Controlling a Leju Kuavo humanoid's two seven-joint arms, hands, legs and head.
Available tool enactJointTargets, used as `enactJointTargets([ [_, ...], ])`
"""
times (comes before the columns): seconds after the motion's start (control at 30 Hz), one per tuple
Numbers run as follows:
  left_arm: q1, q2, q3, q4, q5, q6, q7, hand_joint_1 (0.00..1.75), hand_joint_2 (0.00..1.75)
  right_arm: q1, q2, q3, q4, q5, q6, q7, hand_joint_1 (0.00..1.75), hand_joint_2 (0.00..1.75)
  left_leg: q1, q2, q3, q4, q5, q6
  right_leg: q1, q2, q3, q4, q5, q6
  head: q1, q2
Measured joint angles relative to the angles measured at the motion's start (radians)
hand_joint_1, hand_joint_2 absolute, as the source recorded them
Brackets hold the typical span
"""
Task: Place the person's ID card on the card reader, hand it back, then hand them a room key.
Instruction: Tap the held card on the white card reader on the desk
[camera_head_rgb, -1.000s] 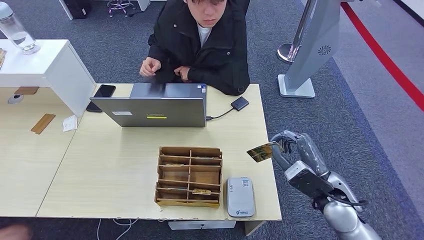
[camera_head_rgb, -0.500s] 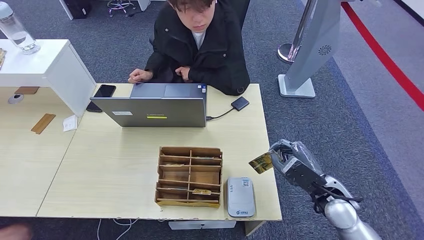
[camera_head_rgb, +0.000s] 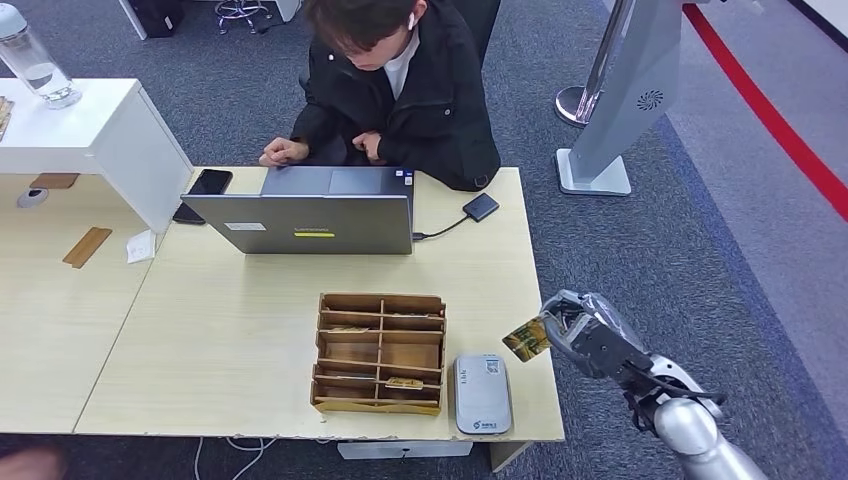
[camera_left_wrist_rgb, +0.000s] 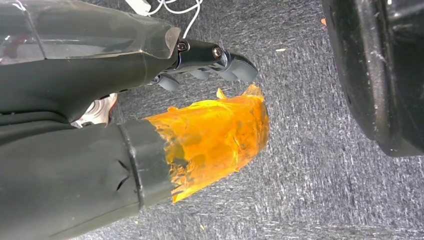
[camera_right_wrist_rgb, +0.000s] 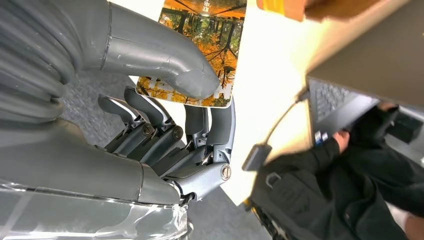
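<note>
Wooden surface (camera_head_rgb: 230, 330), and on it I see one card reader (camera_head_rgb: 481, 393), one wooden box (camera_head_rgb: 379, 352) with little slots, and one laptop (camera_head_rgb: 312, 209). My right hand (camera_head_rgb: 580, 330) pinches one ID card (camera_head_rgb: 526, 338) between thumb and fingers, in the air at the surface's right edge, just past the card reader. The card has orange trees on it. One person (camera_head_rgb: 400, 85) sits behind the laptop. My left hand (camera_left_wrist_rgb: 150, 145) hangs over the carpet; I cannot tell how its fingers sit.

The wooden table (camera_head_rgb: 220, 330) carries a laptop (camera_head_rgb: 312, 222), a compartment box (camera_head_rgb: 380, 352), a grey card reader (camera_head_rgb: 481, 393), and probably a phone (camera_head_rgb: 209, 182).
</note>
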Motion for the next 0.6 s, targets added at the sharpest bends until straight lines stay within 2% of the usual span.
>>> enactJointTargets([
  [0.3, -0.002, 0.000, 0.000, 0.000, -0.012, 0.001, 0.000, 0.00, 0.00, 0.000, -0.055, 0.024, 0.040, -0.141, 0.116, -0.003, 1.75, 1.75, -0.001, 0.000, 0.000, 0.000, 0.000, 0.001, -0.001, 0.000, 0.000, 0.000, 0.000, 0.001, 0.000, 0.000],
  [0.6, -0.004, 0.000, 0.000, 0.000, -0.019, 0.002, 0.000, 0.00, 0.00, 0.000, -0.088, 0.067, 0.081, -0.188, 0.146, -0.006, 1.75, 1.75, -0.001, 0.000, 0.000, 0.000, 0.000, 0.001, -0.001, 0.000, 0.000, 0.000, 0.000, 0.001, 0.000, 0.000],
])
